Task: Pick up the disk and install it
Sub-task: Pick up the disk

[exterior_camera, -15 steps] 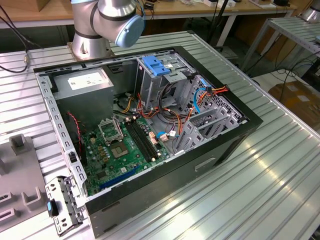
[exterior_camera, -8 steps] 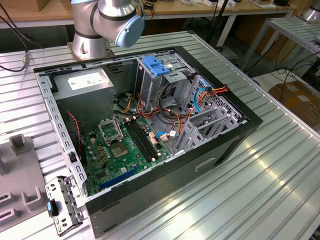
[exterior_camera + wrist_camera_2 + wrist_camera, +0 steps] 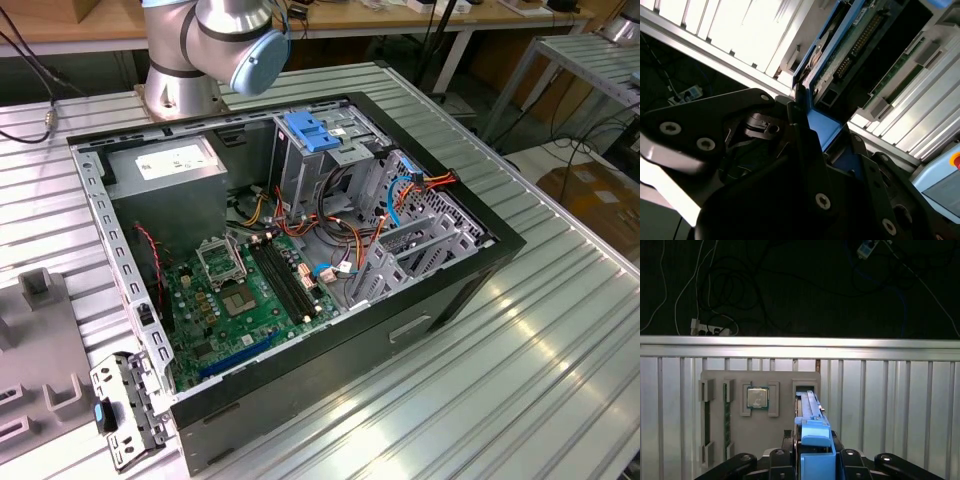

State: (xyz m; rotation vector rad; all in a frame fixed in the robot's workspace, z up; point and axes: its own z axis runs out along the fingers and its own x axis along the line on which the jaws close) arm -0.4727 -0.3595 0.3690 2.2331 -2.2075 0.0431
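Note:
In the first wrist view the disk (image 3: 812, 432) stands on edge in its blue plastic carrier, held between my gripper's (image 3: 814, 446) dark fingers. It is just in front of a slot in a grey fixture plate (image 3: 760, 435). The second wrist view shows the disk (image 3: 840, 45) from the side, with the blue frame and the green circuit board with its connector visible. There a finger (image 3: 799, 112) of my gripper (image 3: 810, 125) presses on the carrier's end. The open computer case (image 3: 440, 290) lies on the ribbed metal table, and its grey drive cage carries a blue clip (image 3: 315, 133).
The fixture plate also holds a processor chip (image 3: 757, 398) and memory sticks (image 3: 726, 415). Inside the case are the motherboard (image 3: 250, 300), the power-supply box (image 3: 165, 165) and loose cables (image 3: 400, 200). The arm's base (image 3: 215, 45) stands behind the case. A metal bracket (image 3: 125, 410) lies at the case's near corner.

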